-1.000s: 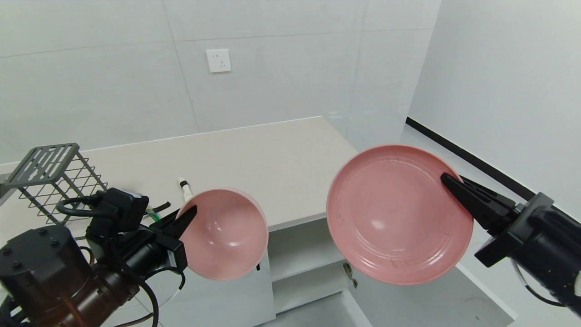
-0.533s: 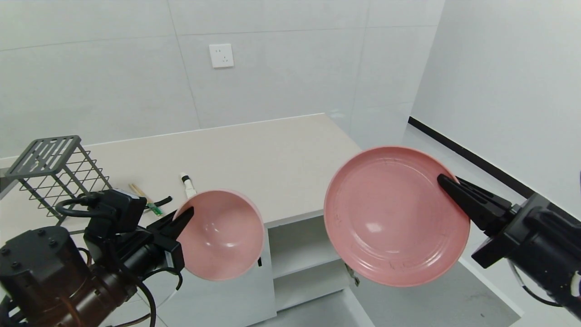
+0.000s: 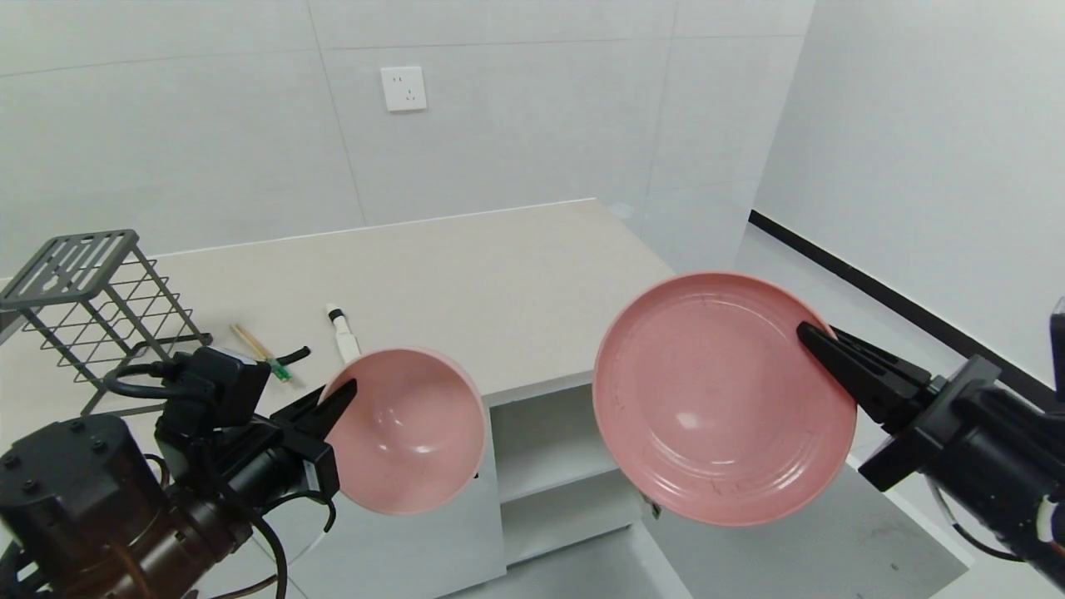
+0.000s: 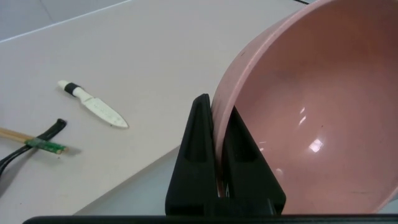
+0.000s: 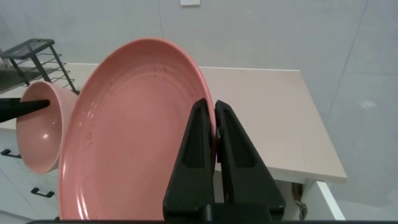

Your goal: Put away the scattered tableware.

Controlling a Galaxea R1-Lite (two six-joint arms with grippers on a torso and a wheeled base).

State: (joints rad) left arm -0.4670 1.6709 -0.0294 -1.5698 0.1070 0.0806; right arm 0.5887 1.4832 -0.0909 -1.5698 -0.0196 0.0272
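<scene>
My left gripper (image 3: 337, 398) (image 4: 219, 118) is shut on the rim of a pink bowl (image 3: 412, 433) (image 4: 311, 118), held tilted in front of the counter's front edge. At the right my right gripper (image 3: 811, 337) (image 5: 212, 118) is shut on the rim of a pink plate (image 3: 715, 395) (image 5: 130, 137), held on edge above the floor with its face toward me. The bowl (image 5: 38, 127) also appears in the right wrist view, beyond the plate. On the counter lie a white knife (image 3: 344, 336) (image 4: 93, 107), chopsticks (image 3: 256, 343) (image 4: 25, 138) and a black-handled utensil (image 3: 291, 356) (image 4: 37, 140).
A beige counter (image 3: 466, 291) carries a dark wire rack (image 3: 91, 308) at its left. Below its front edge is an open white cabinet with shelves (image 3: 557, 474). White tiled walls stand behind and to the right, with grey floor (image 3: 790, 549) beneath the plate.
The head camera has shifted, so the counter and rack sit a little higher and more of the counter top shows. Both grippers keep their hold on bowl and plate in much the same places.
</scene>
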